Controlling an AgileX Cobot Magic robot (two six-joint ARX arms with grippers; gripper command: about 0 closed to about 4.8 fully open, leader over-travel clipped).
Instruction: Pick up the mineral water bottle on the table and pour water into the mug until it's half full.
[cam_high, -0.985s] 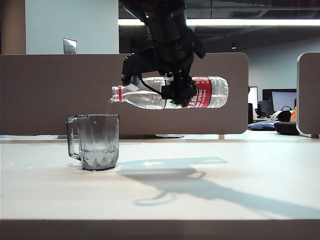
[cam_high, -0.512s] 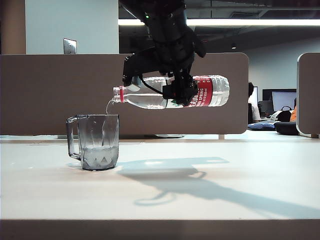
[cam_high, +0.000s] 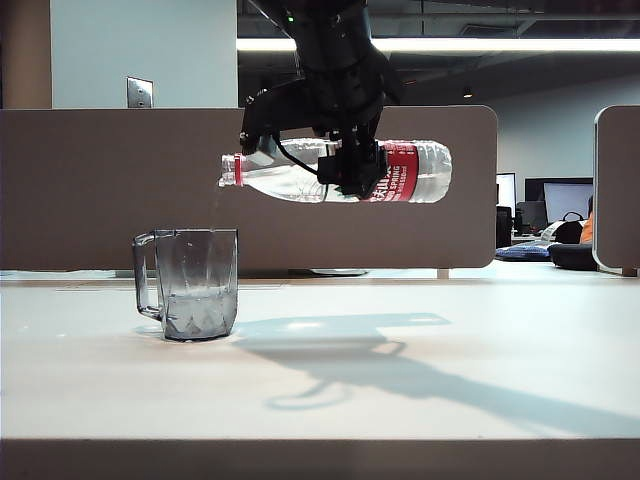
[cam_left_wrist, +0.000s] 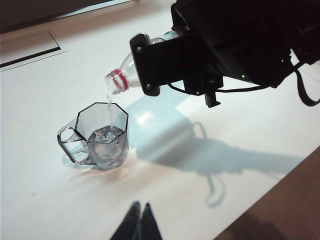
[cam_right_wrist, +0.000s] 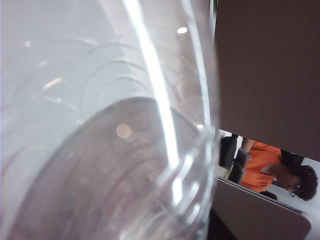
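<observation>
The mineral water bottle (cam_high: 420, 172) hangs almost level over the table (cam_high: 450, 380), its red-ringed open mouth (cam_high: 230, 170) above the mug (cam_high: 190, 285). My right gripper (cam_high: 348, 165) is shut on the bottle's middle from above. In the left wrist view a thin stream of water (cam_left_wrist: 109, 102) falls from the bottle (cam_left_wrist: 120, 80) into the mug (cam_left_wrist: 102, 135), which holds water (cam_high: 198, 303) in its lower part. My left gripper (cam_left_wrist: 140, 206) hovers shut and empty over the table near the mug. The bottle's clear wall (cam_right_wrist: 100, 125) fills the right wrist view and hides those fingers.
A brown partition (cam_high: 100, 190) runs behind the table, with another (cam_high: 618, 190) at the far right. A recessed panel (cam_left_wrist: 30, 47) sits in the tabletop beyond the mug. The table's edge (cam_left_wrist: 280, 195) runs close by the arm's shadow. A person in orange (cam_right_wrist: 260, 165) sits far behind.
The right gripper has lifted the bottle a little and shifted it slightly left, bringing it nearer level. The stream has thinned. The water in the mug stands higher.
</observation>
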